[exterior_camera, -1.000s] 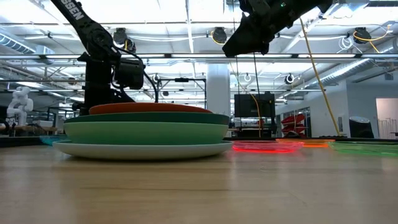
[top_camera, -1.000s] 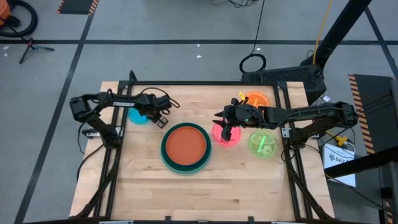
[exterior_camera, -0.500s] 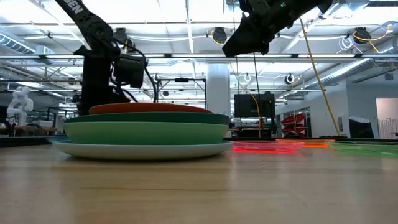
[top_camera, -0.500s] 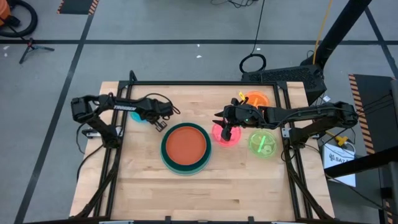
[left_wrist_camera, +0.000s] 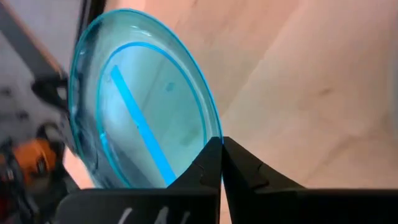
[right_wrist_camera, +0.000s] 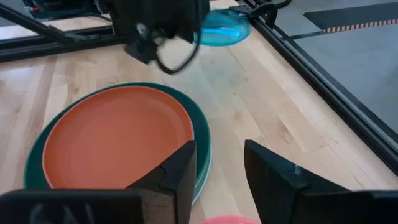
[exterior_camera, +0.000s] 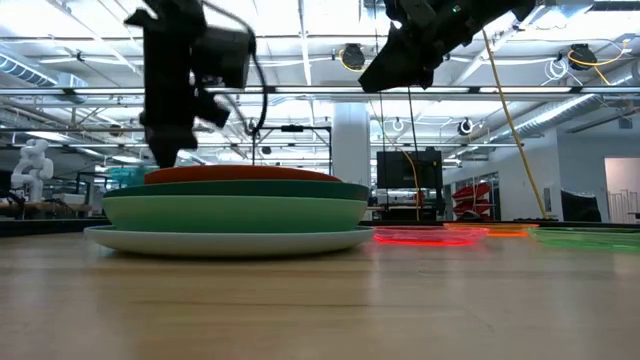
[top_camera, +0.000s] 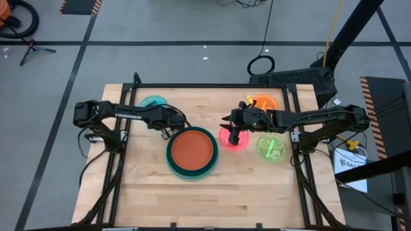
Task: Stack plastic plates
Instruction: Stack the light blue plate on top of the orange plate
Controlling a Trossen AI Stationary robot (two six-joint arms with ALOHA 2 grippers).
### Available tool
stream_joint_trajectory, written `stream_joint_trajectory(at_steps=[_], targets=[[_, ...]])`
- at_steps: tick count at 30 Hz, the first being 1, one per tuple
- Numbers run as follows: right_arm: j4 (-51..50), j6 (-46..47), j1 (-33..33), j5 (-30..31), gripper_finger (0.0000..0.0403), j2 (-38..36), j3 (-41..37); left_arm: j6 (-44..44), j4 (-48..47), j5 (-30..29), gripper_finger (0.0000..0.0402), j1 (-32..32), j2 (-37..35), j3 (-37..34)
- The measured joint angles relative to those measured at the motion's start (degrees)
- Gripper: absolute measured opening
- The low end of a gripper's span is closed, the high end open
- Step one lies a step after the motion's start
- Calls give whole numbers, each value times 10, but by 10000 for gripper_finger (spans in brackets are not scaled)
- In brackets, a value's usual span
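Observation:
A stack of large plates with an orange-red plate on top rests on the table's middle. My left gripper hangs just left of the stack's far side, shut on the small translucent cyan plate. My right gripper is open, raised above the pink plate, which lies flat right of the stack. The lime plate and the small orange plate lie flat farther right. My left gripper pinches the cyan plate's rim between its two shut fingers, which point down from above. The plate is lifted clear of the table and tilted, reaching away from the fingers toward the table's far left.
A black frame rail runs along the far edge and both sides of the wooden table. Bare wood lies in front of the stack. The room beyond holds stands and cables.
My left gripper has moved right toward the stack and risen, carrying the cyan plate. The plate, which lay flat on the table at the left, is now lifted clear and tipped.

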Motion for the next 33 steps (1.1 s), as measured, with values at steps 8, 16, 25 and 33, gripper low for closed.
stream_joint_trajectory(at_steps=[8, 16, 25, 33], targets=[[-18, 0, 0, 0, 130, 0, 0, 82, -25, -2, 6, -112, 0, 111], [-19, 0, 0, 0, 130, 0, 0, 113, 42, 4, 6, -231, -1, 173], [-18, 1, 0, 0, 130, 0, 0, 123, 128, 81, 6, -310, 7, 174], [-18, 14, 0, -1, 130, 0, 0, 106, 167, 84, 6, -323, 40, 175]])
